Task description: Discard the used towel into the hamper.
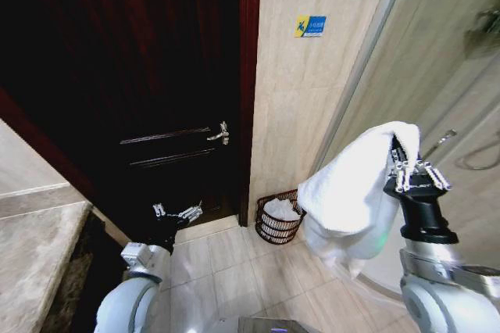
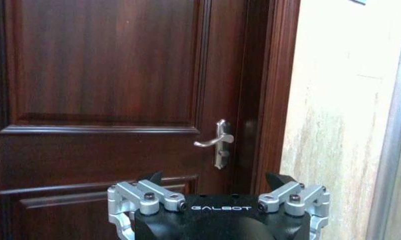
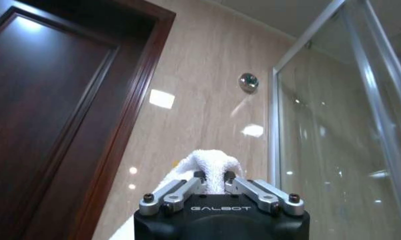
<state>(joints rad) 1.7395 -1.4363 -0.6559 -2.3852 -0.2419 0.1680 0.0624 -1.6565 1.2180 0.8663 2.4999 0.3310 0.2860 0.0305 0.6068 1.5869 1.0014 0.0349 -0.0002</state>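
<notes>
- Step in hand: carry phase. The right gripper (image 1: 400, 162) is raised at the robot's right, its jaws clamped on a fold of the white terry-cloth towel (image 1: 351, 192). The right wrist view confirms the pinch: the right gripper (image 3: 214, 181) has a tuft of the towel (image 3: 207, 167) between narrow-set jaws.
- The bulk of the towel hangs free below the gripper and clear of the tiled floor (image 1: 234, 270).
- Target: the small round dark reddish-brown woven-wire hamper (image 1: 280, 217) stands on the floor against the beige tiled wall (image 1: 312, 98), just beside the frame of the dark wooden door (image 1: 141, 75). It already holds some white cloth. The towel is not yet above the hamper's opening; it hangs nearer the robot and toward the glass shower screen (image 1: 445, 75).
- The left gripper (image 1: 178, 212) is held low in front of the door. The left wrist view shows the left gripper (image 2: 217, 187) with jaws spread wide and empty, facing the door's metal lever handle (image 2: 217, 140).
- Next move, as judged: bring the right gripper forward and down until the hanging towel is centred over the hamper's rim, then release. The draped tail may catch on the rim or fall outside.
</notes>
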